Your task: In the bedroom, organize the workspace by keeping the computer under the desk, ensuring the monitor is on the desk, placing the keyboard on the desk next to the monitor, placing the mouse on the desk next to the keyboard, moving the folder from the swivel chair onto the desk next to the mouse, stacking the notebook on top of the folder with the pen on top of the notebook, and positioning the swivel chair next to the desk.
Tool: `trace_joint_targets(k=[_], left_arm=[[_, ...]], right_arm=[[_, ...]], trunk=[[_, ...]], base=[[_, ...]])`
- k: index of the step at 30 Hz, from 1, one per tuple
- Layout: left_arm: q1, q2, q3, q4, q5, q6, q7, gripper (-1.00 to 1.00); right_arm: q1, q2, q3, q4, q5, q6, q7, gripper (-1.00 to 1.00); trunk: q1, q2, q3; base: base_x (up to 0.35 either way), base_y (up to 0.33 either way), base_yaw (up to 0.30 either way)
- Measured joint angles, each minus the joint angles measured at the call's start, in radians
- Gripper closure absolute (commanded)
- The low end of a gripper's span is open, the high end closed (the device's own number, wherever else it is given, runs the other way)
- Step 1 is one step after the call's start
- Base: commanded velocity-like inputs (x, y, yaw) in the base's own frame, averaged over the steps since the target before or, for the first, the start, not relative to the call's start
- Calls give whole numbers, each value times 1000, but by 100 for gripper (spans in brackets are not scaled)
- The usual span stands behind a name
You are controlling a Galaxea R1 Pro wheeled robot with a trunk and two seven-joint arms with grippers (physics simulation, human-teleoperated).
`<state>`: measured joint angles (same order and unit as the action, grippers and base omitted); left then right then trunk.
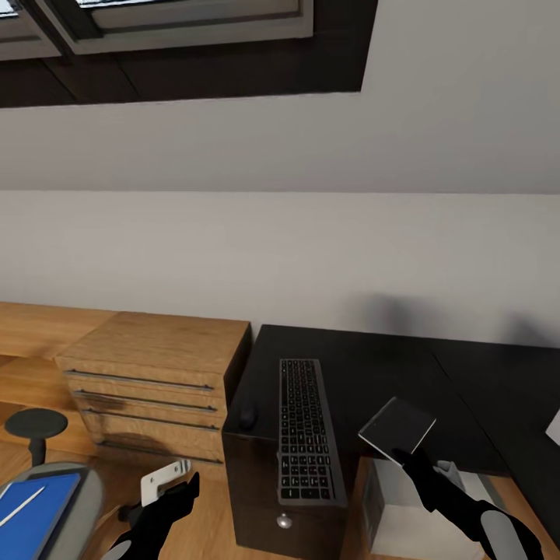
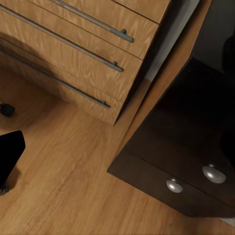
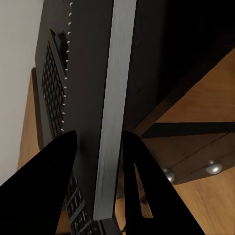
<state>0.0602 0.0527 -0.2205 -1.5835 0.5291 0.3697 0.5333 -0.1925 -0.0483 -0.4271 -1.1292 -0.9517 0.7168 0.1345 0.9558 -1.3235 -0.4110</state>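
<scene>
Closest in, the chair [image 1: 87, 498] sits at the bottom left with the folder [image 1: 43, 505] still flat on its seat. There's a thin white stick lying on the blue, probably the pen [image 1: 21, 505]. The left gripper [image 1: 175, 486] hangs low between the chair and the desk's [image 1: 467, 389] drawer front. Can't tell if its jaws are apart or together; the left wrist view only catches one dark finger [image 2: 10, 154] over the wood floor.

The right gripper [image 1: 404, 453] is clamped on the notebook [image 1: 398, 426], pinching a corner and holding it tilted above the desk's front edge, off the surface. In the right wrist view the slab [image 3: 115, 98] stands edge-on between the two fingers. Below it is a pale box under the desk, looks like the computer [image 1: 393, 509].

On the top, the keyboard [image 1: 309, 428] runs from the front edge back toward the wall, near the left end. The mouse [image 1: 248, 418] is just beside it, by the left edge.

My take: the notebook has to end up on the folder, and the folder isn't over yet. So I'd park the notebook flat on the bare stretch right of the keyboard. Level it out first and lower until it touches before letting go, since a corner pinch lets it swing. Keep it away from the front edge. Then go fetch the folder.
</scene>
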Motion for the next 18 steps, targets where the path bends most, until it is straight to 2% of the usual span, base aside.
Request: trace_joint_targets(k=[18], left_arm=[[0, 0, 0, 0, 0, 0, 0, -100]], right_arm=[[0, 0, 0, -1, 0, 1, 0, 100]], trunk=[[0, 0, 0]], base=[[12, 0, 0]])
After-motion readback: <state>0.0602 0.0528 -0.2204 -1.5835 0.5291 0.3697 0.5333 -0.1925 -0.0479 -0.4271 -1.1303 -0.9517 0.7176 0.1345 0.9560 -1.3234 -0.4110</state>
